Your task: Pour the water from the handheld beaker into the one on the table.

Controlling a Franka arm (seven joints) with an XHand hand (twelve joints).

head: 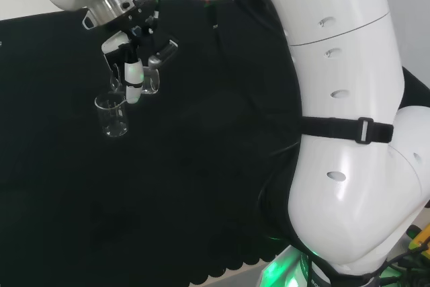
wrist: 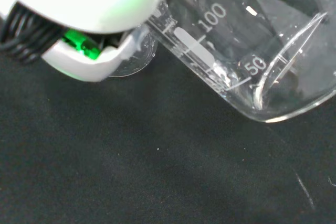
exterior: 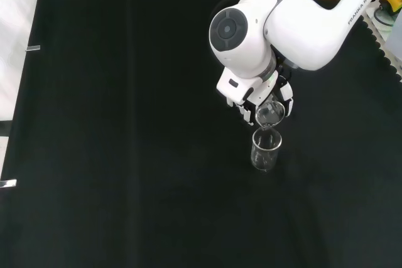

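In the head view, the hand (head: 133,72) hangs below the wrist with its fingers curled round a clear beaker (head: 150,84). A second clear beaker (head: 111,116) stands upright on the black cloth just left of it and lower in the view. In the front view, the held beaker (exterior: 270,113) is tilted in the hand (exterior: 246,100), its lip right over the mouth of the standing beaker (exterior: 266,149). The wrist view has the held beaker (wrist: 236,51) close up, tipped over, with printed marks on its wall. I cannot make out water in either beaker.
The arm's big white links (head: 336,99) stand at the head view's right. In the front view a white link with a round grey cap (exterior: 242,29) sits above the hand. Black cloth (exterior: 125,123) spreads around the beakers, with its scalloped edge (exterior: 383,48) at the right.
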